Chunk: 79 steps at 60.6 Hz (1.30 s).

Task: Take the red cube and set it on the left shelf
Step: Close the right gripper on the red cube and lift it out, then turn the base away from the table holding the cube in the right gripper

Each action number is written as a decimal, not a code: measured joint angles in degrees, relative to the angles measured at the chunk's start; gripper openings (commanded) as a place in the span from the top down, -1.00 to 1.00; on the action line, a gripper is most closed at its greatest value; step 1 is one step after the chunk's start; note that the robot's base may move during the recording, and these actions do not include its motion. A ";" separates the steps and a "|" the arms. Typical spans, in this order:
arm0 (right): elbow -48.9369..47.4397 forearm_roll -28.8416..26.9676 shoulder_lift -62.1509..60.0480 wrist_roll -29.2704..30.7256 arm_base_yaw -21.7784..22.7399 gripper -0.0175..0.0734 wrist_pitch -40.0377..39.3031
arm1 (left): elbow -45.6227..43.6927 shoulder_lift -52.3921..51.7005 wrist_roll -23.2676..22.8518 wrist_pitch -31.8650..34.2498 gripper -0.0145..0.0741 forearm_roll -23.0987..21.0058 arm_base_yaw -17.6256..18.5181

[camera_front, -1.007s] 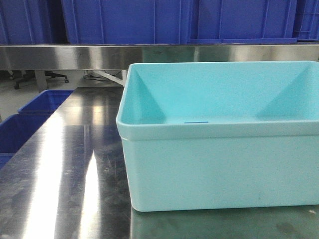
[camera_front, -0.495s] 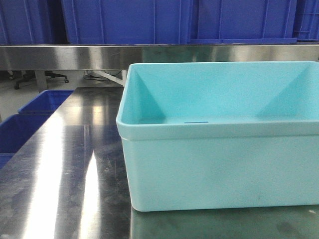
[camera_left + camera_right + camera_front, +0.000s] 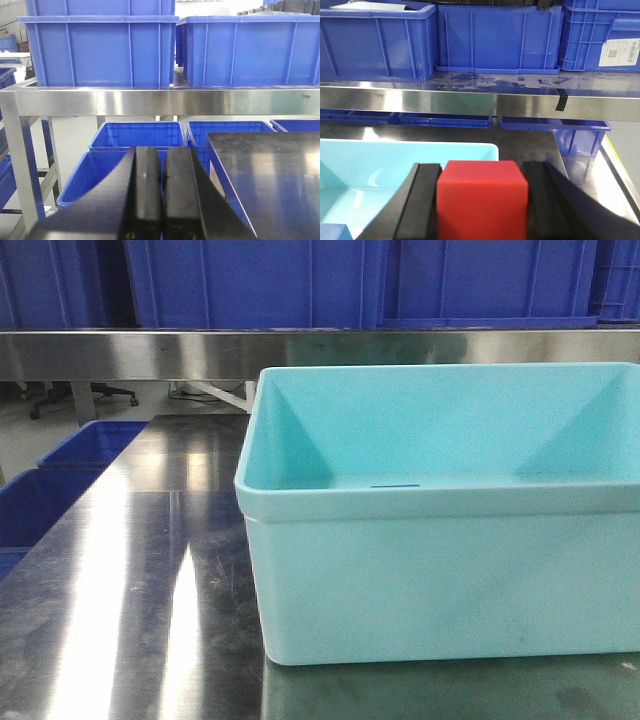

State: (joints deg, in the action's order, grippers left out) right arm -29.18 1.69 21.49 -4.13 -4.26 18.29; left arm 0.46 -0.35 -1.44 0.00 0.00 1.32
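Note:
The red cube [image 3: 482,200] sits squarely between the black fingers of my right gripper [image 3: 483,170], which is shut on it. It is held above the right end of the pale turquoise tub [image 3: 395,165], facing the steel shelf [image 3: 470,102]. My left gripper [image 3: 163,151] is shut with nothing between its pads. It hangs off the table's left edge, level with the steel shelf [image 3: 150,100]. In the front view the tub [image 3: 440,580] and the shelf rail [image 3: 200,352] show, with no gripper and no cube.
Blue crates [image 3: 495,37] stand in a row on the shelf. More blue crates [image 3: 135,142] sit on the floor left of the steel table [image 3: 265,170]. A small blue piece [image 3: 332,232] lies in the tub. Black tape [image 3: 561,100] marks the shelf's front edge.

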 measured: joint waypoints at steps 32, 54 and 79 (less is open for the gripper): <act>0.00 0.00 0.00 0.00 0.11 0.50 0.00 | 0.00 0.00 0.00 0.00 0.44 0.00 0.00; 0.00 0.00 0.00 0.00 0.11 0.50 0.00 | 0.00 0.00 0.00 0.00 0.44 0.00 0.00; 0.00 0.00 0.00 0.00 0.11 0.50 0.00 | 0.00 0.00 0.00 0.00 0.44 0.00 0.00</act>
State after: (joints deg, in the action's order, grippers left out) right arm -29.18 1.69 21.49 -4.13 -4.15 18.29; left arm 0.46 -0.35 -1.44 0.00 0.00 1.32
